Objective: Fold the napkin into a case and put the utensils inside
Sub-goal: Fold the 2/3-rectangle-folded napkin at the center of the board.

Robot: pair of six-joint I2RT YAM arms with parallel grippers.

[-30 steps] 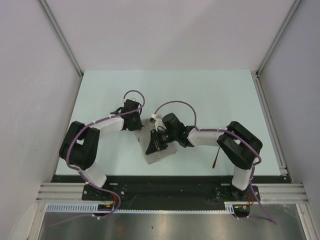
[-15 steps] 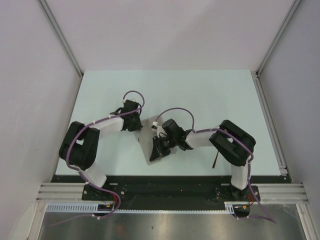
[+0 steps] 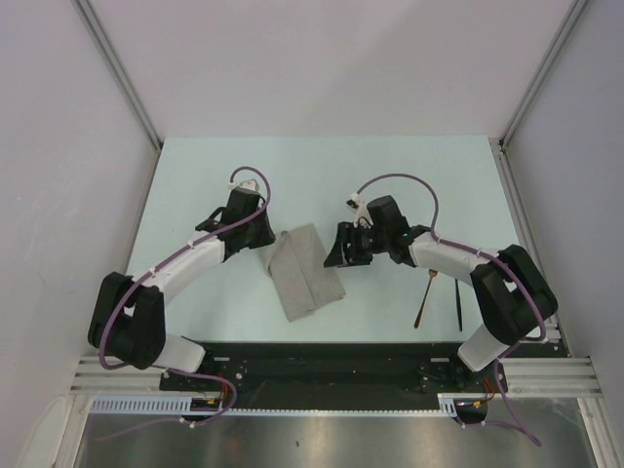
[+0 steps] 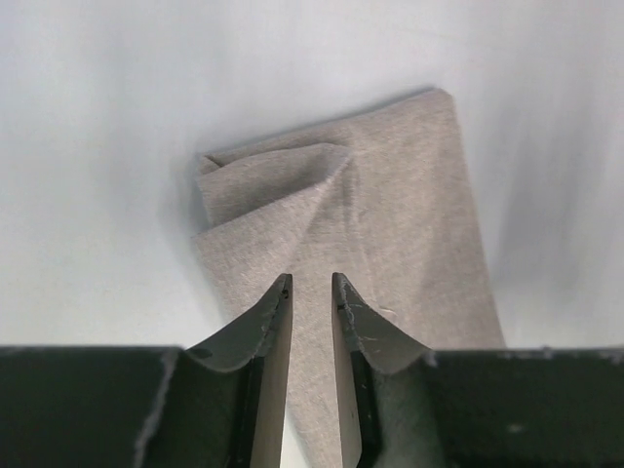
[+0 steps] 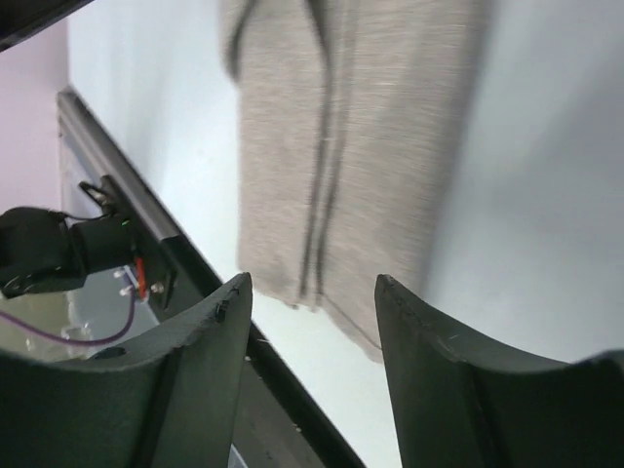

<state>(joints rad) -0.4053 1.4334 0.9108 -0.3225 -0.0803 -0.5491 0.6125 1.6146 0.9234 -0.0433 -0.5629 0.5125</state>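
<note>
The napkin (image 3: 306,272) lies folded into a narrow grey-beige oblong case near the table's front middle. It also shows in the left wrist view (image 4: 400,195), with a bunched corner at its far left, and in the right wrist view (image 5: 380,117). My left gripper (image 3: 267,239) hovers at its far left end, jaws a narrow gap apart and holding nothing (image 4: 311,281). My right gripper (image 3: 337,255) is just right of the cloth, wide open and empty (image 5: 312,283). The copper-orange fork (image 3: 421,300) and the thin black piece (image 3: 458,296) lie at the front right.
The black rail (image 5: 185,273) runs along the table's near edge, close to the napkin's near end. Grey walls stand on the left, right and back sides. The pale table top (image 3: 390,175) stretches behind the arms.
My right gripper has lifted off the napkin and pulled back to the right, uncovering the cutlery. My left gripper has risen slightly. The cloth now lies folded and uncovered.
</note>
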